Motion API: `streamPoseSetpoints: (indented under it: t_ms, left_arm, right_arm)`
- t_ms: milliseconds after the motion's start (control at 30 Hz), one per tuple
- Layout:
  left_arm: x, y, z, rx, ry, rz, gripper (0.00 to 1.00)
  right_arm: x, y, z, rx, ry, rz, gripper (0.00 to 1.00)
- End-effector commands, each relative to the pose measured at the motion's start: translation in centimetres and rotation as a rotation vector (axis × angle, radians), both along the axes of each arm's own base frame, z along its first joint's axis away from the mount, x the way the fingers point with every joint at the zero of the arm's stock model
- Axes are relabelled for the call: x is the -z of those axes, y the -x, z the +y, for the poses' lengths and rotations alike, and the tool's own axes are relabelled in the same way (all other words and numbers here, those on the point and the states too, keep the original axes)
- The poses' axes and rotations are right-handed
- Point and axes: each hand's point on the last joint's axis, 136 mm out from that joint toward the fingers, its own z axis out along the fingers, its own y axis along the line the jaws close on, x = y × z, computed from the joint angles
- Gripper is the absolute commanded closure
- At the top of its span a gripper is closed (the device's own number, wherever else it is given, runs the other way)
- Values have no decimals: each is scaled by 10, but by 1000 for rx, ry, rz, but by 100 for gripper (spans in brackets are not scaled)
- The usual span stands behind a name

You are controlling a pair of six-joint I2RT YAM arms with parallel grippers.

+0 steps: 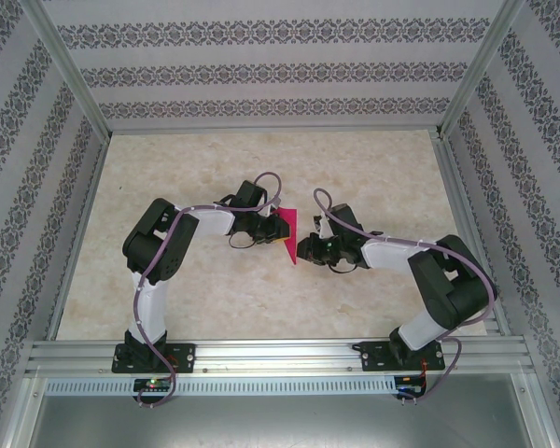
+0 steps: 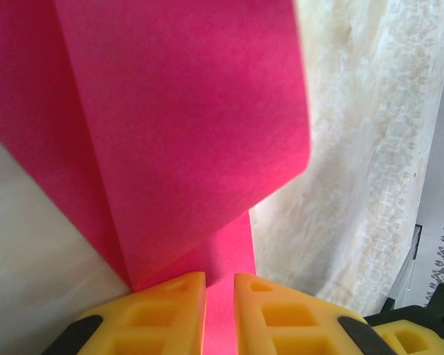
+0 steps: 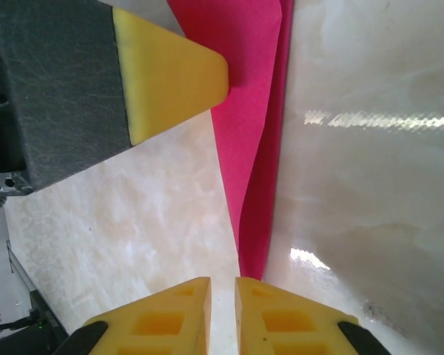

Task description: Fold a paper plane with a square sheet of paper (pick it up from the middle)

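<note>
The pink sheet of paper [image 1: 287, 235], folded into a narrow pointed shape, lies between the two arms at the middle of the table. My left gripper [image 1: 267, 233] is on it from the left, slightly open. In the left wrist view the paper [image 2: 185, 133] runs down between the yellow fingers of that gripper [image 2: 220, 276]. My right gripper [image 1: 304, 249] sits just to the right of the paper's near tip. Its yellow fingers [image 3: 222, 281] stand slightly open with bare table between them, and the paper's point [image 3: 253, 244] ends just ahead of them. One left fingertip [image 3: 170, 74] presses the paper's upper part.
The marble-look tabletop [image 1: 215, 289] is bounded by aluminium rails and patterned walls [image 1: 261, 70] on three sides. Both arm bases are bolted to the near rail [image 1: 280, 355]. Purple cables loop over both wrists.
</note>
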Motion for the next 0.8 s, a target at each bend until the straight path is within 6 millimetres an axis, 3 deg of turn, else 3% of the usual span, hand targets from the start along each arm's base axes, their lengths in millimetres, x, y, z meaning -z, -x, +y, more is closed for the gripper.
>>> streamPoseSetpoints:
  t_ms: [0, 300, 533, 767]
  left_arm:
    - [46, 24, 21, -12, -151, 94, 81]
    - [46, 24, 22, -12, -153, 95, 81]
    - [48, 24, 22, -12, -156, 98, 81]
    - [50, 26, 23, -12, -159, 104, 81]
  right_arm:
    - [6, -1, 2, -13, 22, 10, 83]
    - [10, 4, 16, -52, -7, 21, 83]
    - [9, 4, 18, -54, -13, 17, 91]
    - [3, 1, 14, -40, 5, -8, 83]
